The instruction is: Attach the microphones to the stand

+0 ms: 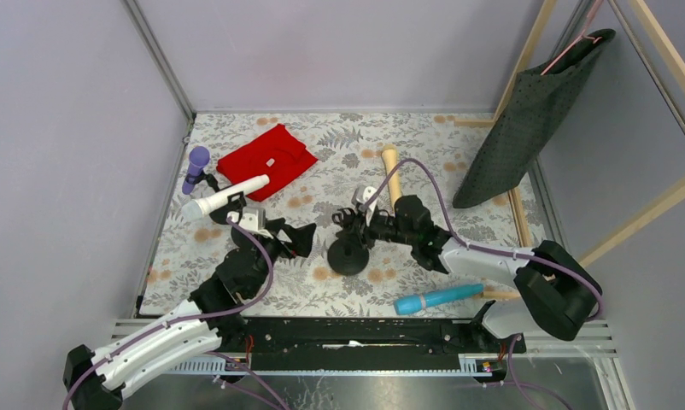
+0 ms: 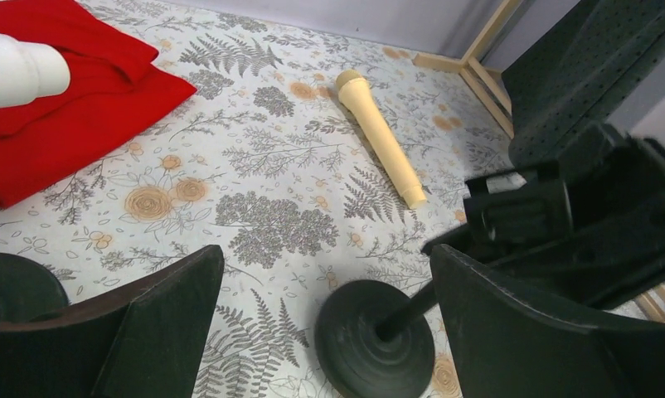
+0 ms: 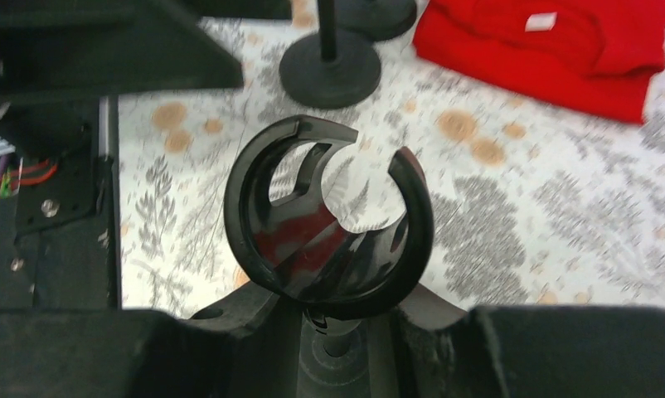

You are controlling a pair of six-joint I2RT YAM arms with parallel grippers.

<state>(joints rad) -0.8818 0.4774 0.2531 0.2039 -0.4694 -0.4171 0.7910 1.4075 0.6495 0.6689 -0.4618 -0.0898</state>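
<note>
Near the table's middle, the right gripper (image 1: 366, 224) pinches the black stand (image 1: 349, 254) just under its C-shaped clip (image 3: 329, 224). The left gripper (image 1: 303, 239) hangs just left of the stand's base, jaws spread wide, holding nothing. The cream-yellow microphone (image 1: 393, 175) lies just beyond the right gripper. The light blue microphone (image 1: 437, 297) lies near that arm's base. The white microphone (image 1: 224, 197) and purple microphone (image 1: 196, 167) sit far left, beside the red cloth (image 1: 266, 160).

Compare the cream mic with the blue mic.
Colour: the cream mic is pale yellow, the blue mic light blue.
Place: the cream mic lies toward the back of the table, the blue mic near its front edge.
Pose: the cream mic points its head at the back wall, the blue mic lies crosswise.
Both lie flat on the table, neither in a stand.
</note>
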